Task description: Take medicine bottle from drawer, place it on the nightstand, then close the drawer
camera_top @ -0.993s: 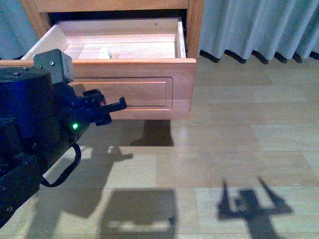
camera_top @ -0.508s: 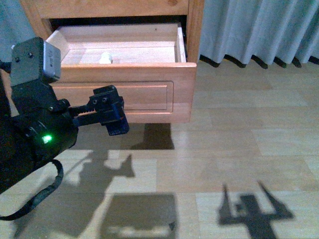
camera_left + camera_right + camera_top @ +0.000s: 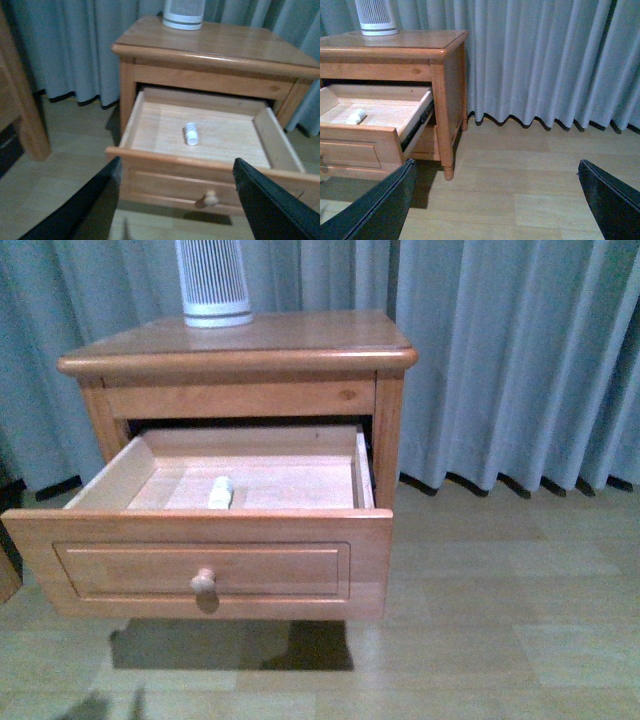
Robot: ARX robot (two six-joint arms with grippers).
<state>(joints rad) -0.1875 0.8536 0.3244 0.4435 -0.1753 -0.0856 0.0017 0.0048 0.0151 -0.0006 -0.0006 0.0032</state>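
Looks higher than half a second ago in the front view, no longer blocked by the left arm, and now takes in the whole nightstand up to its counter. Sees the drawer pulled well out, much as before, with its round knob in the middle of the recessed front panel. Finds the bottle lying on its side on the drawer floor, near the middle, clear of every wall. Cannot tell which way its cap points. Spots a ribbed white-and-grey device standing upright on the counter, toward the back and left of centre. Shows grey-blue curtain hanging behind the nightstand and pale wood floor under it.

Holds the left claw spread wide and empty, above and in front of the drawer, apart from it. Frames the bottle and knob between the two dark fingers. Catches a wooden bed frame near the nightstand.

Holds the right claw spread wide too, gripping nothing, out over the floor at the nightstand's right side and well apart from the drawer. Glimpses the bottle from there, inside the drawer.
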